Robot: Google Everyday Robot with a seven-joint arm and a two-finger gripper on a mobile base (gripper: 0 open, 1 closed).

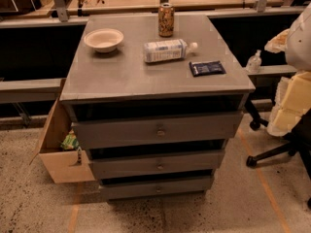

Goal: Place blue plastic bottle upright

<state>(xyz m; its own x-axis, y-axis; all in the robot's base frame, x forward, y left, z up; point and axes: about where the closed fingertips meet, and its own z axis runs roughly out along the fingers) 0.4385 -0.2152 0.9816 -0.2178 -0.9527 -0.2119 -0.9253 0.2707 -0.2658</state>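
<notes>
The blue plastic bottle (165,50) lies on its side on the grey drawer cabinet's top (126,76), near the middle back, with its white cap pointing right. It has a pale bluish-white label round its body. My gripper (293,105) shows as pale cream shapes at the right edge of the view, beyond the cabinet's right side. It is well to the right of the bottle, lower in the view, and touches nothing on the top.
A patterned brown can (166,19) stands upright just behind the bottle. A white bowl (103,39) sits at the back left. A dark blue packet (207,68) lies right of the bottle. A small pump bottle (253,61), a chair base (272,155) and an open cardboard box (57,152) flank the cabinet.
</notes>
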